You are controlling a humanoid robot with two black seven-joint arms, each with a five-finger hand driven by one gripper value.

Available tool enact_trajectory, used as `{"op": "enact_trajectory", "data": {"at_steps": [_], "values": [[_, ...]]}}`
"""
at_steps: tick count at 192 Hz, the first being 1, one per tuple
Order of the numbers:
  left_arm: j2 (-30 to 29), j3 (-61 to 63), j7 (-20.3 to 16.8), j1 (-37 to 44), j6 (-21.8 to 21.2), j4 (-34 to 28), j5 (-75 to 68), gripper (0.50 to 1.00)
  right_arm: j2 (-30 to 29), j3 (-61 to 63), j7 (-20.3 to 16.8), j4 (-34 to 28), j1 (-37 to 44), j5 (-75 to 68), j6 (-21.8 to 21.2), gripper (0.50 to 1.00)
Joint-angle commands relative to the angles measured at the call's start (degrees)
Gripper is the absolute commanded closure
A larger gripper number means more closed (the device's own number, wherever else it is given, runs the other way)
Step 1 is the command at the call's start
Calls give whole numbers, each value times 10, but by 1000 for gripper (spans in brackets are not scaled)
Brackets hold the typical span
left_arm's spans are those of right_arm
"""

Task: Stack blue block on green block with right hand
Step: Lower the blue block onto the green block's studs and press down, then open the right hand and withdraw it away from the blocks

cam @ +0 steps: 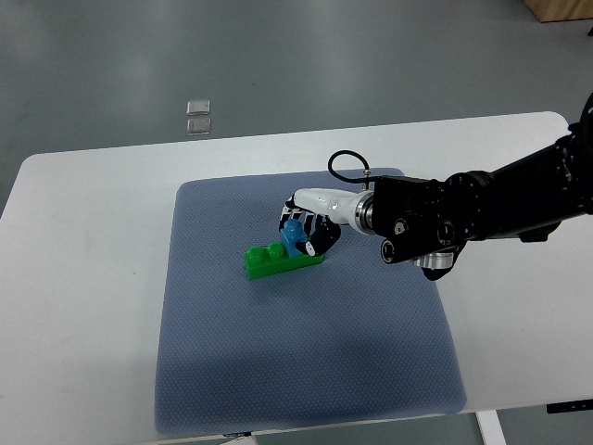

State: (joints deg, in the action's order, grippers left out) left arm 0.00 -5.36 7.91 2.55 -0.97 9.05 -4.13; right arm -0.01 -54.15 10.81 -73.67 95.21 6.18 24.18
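You see only part of the small blue plastic block (295,237); the right hand (308,225) covers the rest. The white table (83,278) runs off the bottom edge, and the right arm off the right edge.

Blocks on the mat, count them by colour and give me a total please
Blue block: 1, held in the right hand, on the green one
Green block: 1, lying on the mat
Total: 2 blocks
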Motion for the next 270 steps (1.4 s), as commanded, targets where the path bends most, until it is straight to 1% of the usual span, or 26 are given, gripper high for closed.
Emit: {"op": "enact_trajectory", "data": {"at_steps": [1, 70, 156, 157, 165, 169, 170, 175, 178, 181, 184, 188, 191, 197, 233, 270], "values": [[0, 0, 0, 0, 0, 0, 0, 500, 0, 0, 0, -1, -2, 0, 3, 912], [0, 0, 0, 0, 0, 0, 0, 500, 0, -1, 1, -4, -15, 0, 38, 914], [0, 0, 0, 0, 0, 0, 0, 500, 0, -1, 1, -4, -20, 0, 42, 908], [0, 0, 0, 0, 0, 0, 0, 500, 0, 0, 0, -3, -19, 0, 42, 900], [0, 0, 0, 0, 0, 0, 0, 500, 0, 0, -1, -3, -16, -1, 42, 887], [0, 0, 0, 0, 0, 0, 0, 500, 0, 1, -1, -3, -15, -1, 40, 871], [0, 0, 0, 0, 0, 0, 0, 500, 0, 2, -1, -3, -13, -1, 39, 859], [0, 0, 0, 0, 0, 0, 0, 500, 0, 4, -1, -3, -13, -1, 39, 844], [0, 0, 0, 0, 0, 0, 0, 500, 0, 7, -1, -3, -12, -2, 37, 822], [0, 0, 0, 0, 0, 0, 0, 500, 0, 8, -2, -3, -11, -1, 37, 814], [0, 0, 0, 0, 0, 0, 0, 500, 0, 10, -2, -3, -9, -1, 35, 793], [0, 0, 0, 0, 0, 0, 0, 500, 0, 11, -2, -3, -8, -2, 35, 785], [0, 0, 0, 0, 0, 0, 0, 500, 0, 11, -2, -3, -8, -2, 33, 765], [0, 0, 0, 0, 0, 0, 0, 500, 0, 11, -2, -3, -7, -2, 32, 740], [0, 0, 0, 0, 0, 0, 0, 500, 0, 12, -2, -3, 3, -1, 19, 679], [0, 0, 0, 0, 0, 0, 0, 500, 0, 12, -2, -4, 10, -1, 17, 668]]}}
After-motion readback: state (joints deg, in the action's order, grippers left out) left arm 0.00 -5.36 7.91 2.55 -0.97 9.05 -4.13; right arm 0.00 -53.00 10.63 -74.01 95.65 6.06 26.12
